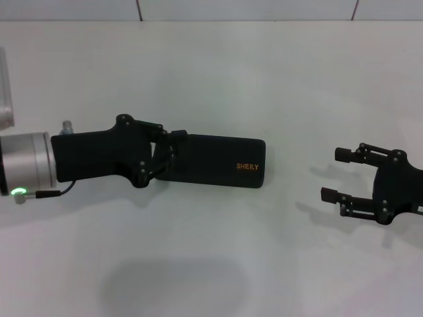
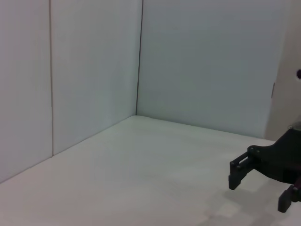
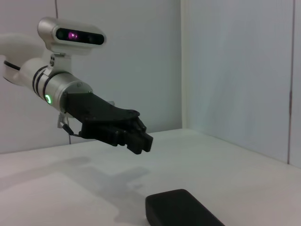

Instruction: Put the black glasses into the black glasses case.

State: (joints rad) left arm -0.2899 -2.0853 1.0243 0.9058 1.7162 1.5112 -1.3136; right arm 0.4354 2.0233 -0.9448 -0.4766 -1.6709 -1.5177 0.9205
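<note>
- black glasses case [image 1: 215, 161]: matte hard shell, rounded rectangle, lid shut, orange SHERY lettering at its right end; lies flat mid-table.
- Long axis runs left-right across white table [image 1: 211, 72].
- left gripper [image 1: 173, 153]: fingers together, raised above the case's left end, covering it from the head view.
- right gripper [image 1: 334, 175]: fingers spread, holding nothing, well apart to the right.

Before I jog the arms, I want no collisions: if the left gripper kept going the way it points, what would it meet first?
Probably nothing soon: the left gripper hangs above the closed black glasses case, so it would pass over it toward the right gripper. Clearance is uncertain.
</note>
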